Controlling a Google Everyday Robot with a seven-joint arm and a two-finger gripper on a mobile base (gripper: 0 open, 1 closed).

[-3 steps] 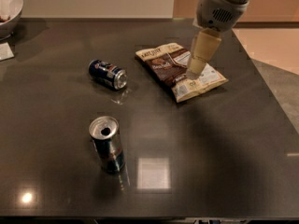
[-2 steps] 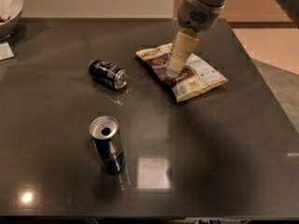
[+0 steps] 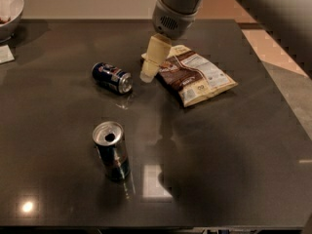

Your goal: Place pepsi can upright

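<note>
Lying on its side at the table's (image 3: 253,145) left-centre, the pepsi can (image 3: 112,77) shows red-and-white logo marks. No lettering is legible. A taller can (image 3: 112,152) stands nearer. The gripper (image 3: 146,76), open or closed I cannot tell, has moved left off the snack bag (image 3: 200,77) to just beside the pepsi can.

The tool (image 3: 146,76) hangs over the tabletop (image 3: 234,169) between the pepsi can (image 3: 112,77) and the snack bag (image 3: 197,79), and it covers the bag's upper left corner. Its arm (image 3: 178,4) runs out past the top edge. The bowl (image 3: 10,13) is cut off at the upper left corner, and the white card (image 3: 5,55) below it by the left edge. The bag's print cannot be read.
</note>
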